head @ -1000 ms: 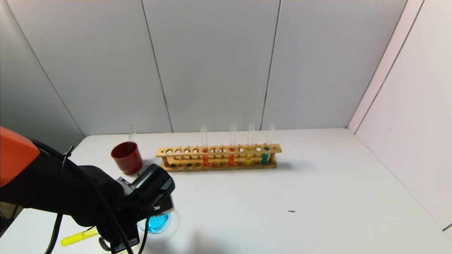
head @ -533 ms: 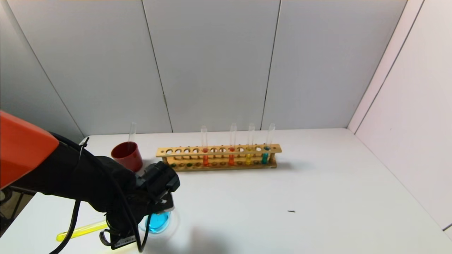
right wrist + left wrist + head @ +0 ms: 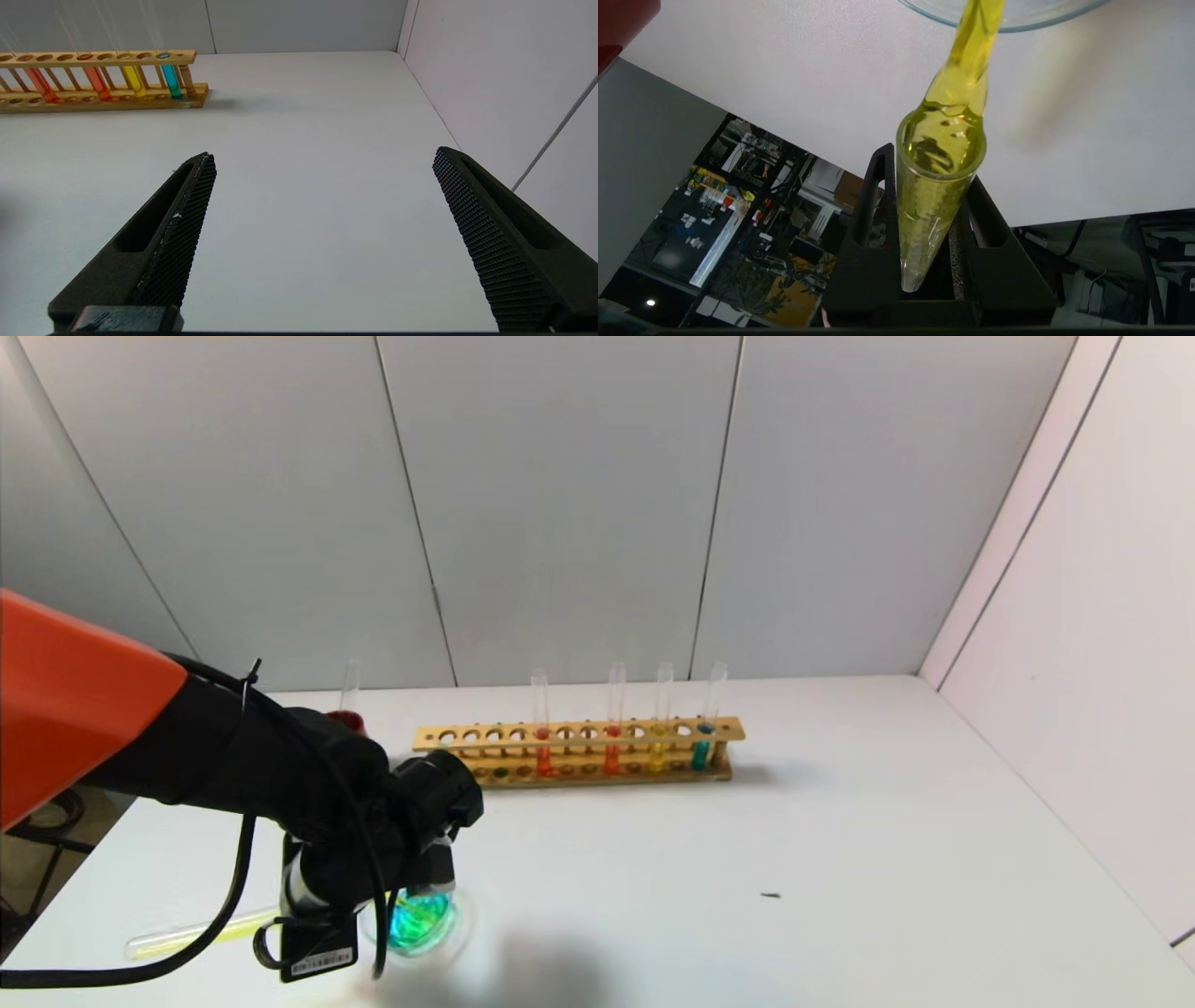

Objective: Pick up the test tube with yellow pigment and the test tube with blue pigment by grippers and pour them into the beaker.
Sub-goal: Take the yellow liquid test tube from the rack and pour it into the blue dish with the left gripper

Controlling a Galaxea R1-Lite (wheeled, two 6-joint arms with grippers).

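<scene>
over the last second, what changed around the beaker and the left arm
The left gripper, shut on the test tube with yellow pigment, tipped it further: its closed end swung out to the robot's left and it now still holds a good deal of yellow liquid. Yellow is streaming into the beaker, whose liquid went from plain blue to blue-green. The arm shifted toward the rack, now hiding most of the red cup. The rack stayed put.

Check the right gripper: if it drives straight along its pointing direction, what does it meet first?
Nothing close. The right gripper is open, with only bare white table between its fingers. It points along the tabletop toward the grey back wall. The wooden rack sits off to one side of that line, though depth is hard to judge.
</scene>
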